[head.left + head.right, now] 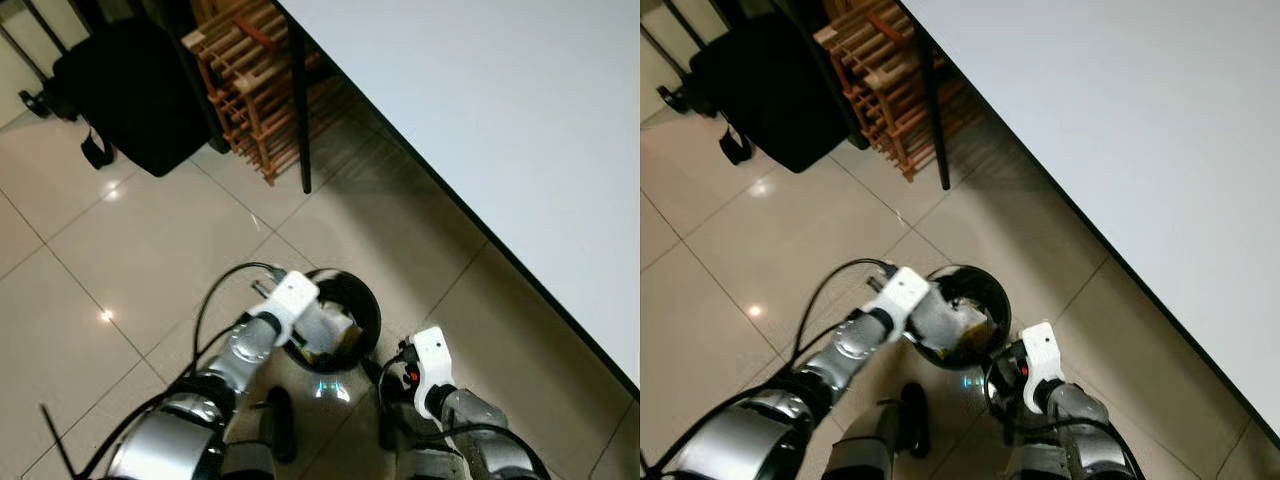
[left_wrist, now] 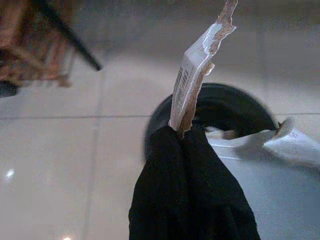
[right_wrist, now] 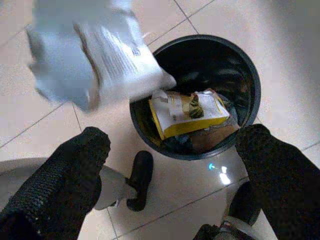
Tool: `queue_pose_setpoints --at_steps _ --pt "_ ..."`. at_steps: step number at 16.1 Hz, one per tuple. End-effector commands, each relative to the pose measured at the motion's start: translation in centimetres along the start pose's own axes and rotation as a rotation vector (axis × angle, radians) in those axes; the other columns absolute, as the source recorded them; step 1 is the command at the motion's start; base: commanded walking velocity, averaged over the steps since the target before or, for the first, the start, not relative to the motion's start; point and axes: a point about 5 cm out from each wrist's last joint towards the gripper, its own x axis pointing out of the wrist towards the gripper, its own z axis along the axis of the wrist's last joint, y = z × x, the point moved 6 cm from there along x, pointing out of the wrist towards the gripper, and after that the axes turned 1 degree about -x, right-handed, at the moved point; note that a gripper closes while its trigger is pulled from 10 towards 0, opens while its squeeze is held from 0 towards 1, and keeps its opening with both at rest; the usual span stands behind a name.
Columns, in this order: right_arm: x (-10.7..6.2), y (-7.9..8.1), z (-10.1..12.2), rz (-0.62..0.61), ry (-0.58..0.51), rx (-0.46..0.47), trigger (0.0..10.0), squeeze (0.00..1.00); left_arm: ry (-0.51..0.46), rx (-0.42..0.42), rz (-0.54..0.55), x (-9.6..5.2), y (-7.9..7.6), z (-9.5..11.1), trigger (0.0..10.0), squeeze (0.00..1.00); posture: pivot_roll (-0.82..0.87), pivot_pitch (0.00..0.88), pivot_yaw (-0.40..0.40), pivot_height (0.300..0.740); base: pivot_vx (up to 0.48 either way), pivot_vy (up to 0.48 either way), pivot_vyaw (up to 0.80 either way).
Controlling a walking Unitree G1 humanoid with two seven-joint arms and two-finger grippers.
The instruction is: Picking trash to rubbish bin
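Over bin: my left gripper (image 2: 182, 135) pinches a torn white printed paper wrapper (image 2: 197, 70).
Bin: round black plastic bin (image 3: 245, 75) on tiled floor, holding yellow packet (image 3: 187, 112).
Right gripper (image 3: 170, 165): fingers spread, beside bin.

Black bin (image 1: 350, 300) on tiled floor (image 1: 120, 260)

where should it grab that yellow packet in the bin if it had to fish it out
By the near long edge of the yellow packet, coming straight down from above: it lies flat on top of the trash in the black bin, whose walls block any side approach.
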Motion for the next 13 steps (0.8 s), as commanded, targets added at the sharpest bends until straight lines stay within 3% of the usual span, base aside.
queue_pose_setpoints --at_steps 1,5,6,13 --pt "-0.37 0.35 -0.79 0.014 0.029 0.013 10.0 0.0 0.03 0.002 -0.049 -0.27 -1.21 -1.06 10.0 0.0 -0.1 0.417 0.071 0.74 0.0 0.0 0.0" --pt "-0.54 0.3 -0.2 0.008 0.029 0.017 10.0 0.0 0.021 0.005 -0.079 -0.09 -1.7 -0.62 10.0 0.0 -0.1 0.406 0.078 0.74 0.0 0.0 0.0" --pt "-0.61 0.33 -0.17 0.007 0.031 0.019 10.0 0.0 0.016 0.001 -0.082 -0.05 -1.59 -0.44 10.0 0.98 -0.1 0.404 0.08 0.74 0.0 0.0 0.0" --pt "-0.76 0.41 -0.38 0.003 0.049 0.023 10.0 0.0 0.015 0.005 -0.095 -0.06 -1.54 -0.38 10.0 1.0 -0.1 0.402 0.078 0.74 0.0 0.0 0.0"
